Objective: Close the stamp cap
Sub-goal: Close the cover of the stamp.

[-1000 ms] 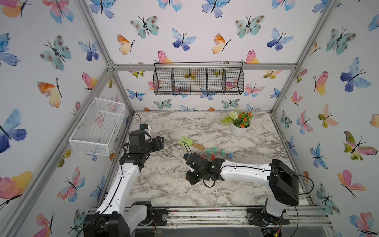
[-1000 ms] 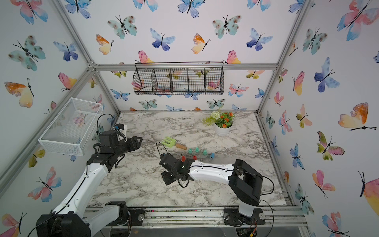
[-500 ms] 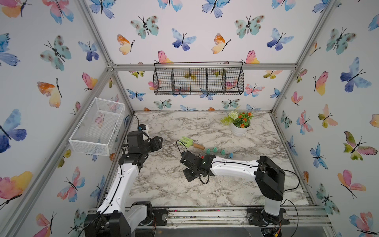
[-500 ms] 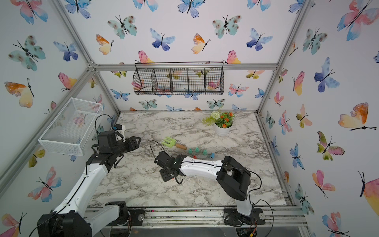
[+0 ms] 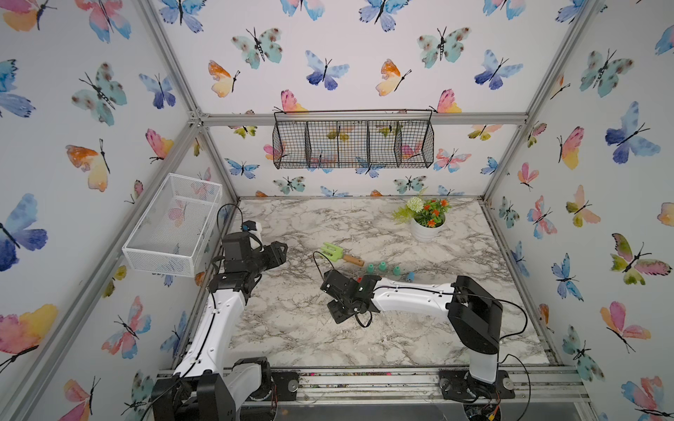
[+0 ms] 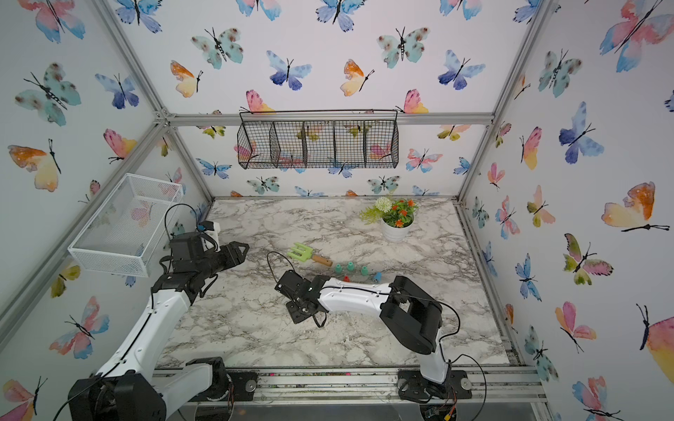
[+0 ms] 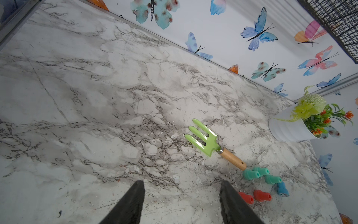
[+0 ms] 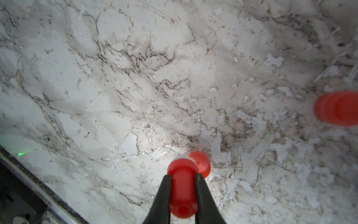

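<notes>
Right claw point(image 8: 183, 175): we are clenching the red stamp point(image 8: 183, 194) near the red cap point(image 8: 202, 164).
Left claw point(image 7: 181, 183): we are holding it released.

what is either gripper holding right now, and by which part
The right gripper is shut on a red stamp, pinching its stem from both sides behind the wider end. The left gripper is open and empty.

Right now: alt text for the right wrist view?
The right gripper is shut on a red stamp over the marble table. A small red piece, likely its cap, lies just past its tip; a blurred red item sits aside.
</notes>
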`<state>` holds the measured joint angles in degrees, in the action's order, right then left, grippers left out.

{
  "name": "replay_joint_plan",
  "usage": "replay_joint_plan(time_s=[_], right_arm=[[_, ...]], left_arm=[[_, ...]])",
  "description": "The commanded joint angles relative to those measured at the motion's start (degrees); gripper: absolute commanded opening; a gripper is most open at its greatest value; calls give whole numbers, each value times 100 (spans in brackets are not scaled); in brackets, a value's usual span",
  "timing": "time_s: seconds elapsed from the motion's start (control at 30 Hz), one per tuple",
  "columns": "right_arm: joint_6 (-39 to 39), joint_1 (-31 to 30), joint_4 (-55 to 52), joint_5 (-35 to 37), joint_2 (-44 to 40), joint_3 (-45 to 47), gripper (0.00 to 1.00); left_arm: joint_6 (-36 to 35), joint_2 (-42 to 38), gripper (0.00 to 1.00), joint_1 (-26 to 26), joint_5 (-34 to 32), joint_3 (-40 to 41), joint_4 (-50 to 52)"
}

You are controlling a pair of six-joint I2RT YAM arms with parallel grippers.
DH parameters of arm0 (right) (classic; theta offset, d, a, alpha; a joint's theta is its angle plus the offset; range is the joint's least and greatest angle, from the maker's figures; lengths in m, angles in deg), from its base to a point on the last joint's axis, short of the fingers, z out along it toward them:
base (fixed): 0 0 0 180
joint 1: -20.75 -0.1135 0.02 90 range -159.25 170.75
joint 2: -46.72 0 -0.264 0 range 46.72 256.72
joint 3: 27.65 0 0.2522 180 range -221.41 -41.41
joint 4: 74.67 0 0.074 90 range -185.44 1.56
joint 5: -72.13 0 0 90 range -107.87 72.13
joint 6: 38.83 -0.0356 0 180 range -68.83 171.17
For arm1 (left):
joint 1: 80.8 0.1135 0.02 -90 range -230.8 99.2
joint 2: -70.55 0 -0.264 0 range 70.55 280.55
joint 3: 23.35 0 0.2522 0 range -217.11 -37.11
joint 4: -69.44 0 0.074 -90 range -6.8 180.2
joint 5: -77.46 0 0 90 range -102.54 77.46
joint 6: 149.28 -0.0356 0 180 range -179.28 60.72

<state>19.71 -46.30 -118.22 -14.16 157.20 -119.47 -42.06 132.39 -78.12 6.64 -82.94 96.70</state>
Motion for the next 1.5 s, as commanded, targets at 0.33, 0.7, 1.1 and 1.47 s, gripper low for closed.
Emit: replay_joint_plan(time_s=[0.33,0.7,1.1,1.47], right_arm=[[147,38,-11,27,150,221,2],[176,34,-24,52,199,248,1],[189,174,-51,157,203,213,2],[301,179,-233,-64,351,156,1]], left_arm=[[37,64,64,77,165,47,-110],[45,91,64,101,207,47,-116],[54,91,64,130,232,47,-119],[54,82,64,138,251,52,-121]])
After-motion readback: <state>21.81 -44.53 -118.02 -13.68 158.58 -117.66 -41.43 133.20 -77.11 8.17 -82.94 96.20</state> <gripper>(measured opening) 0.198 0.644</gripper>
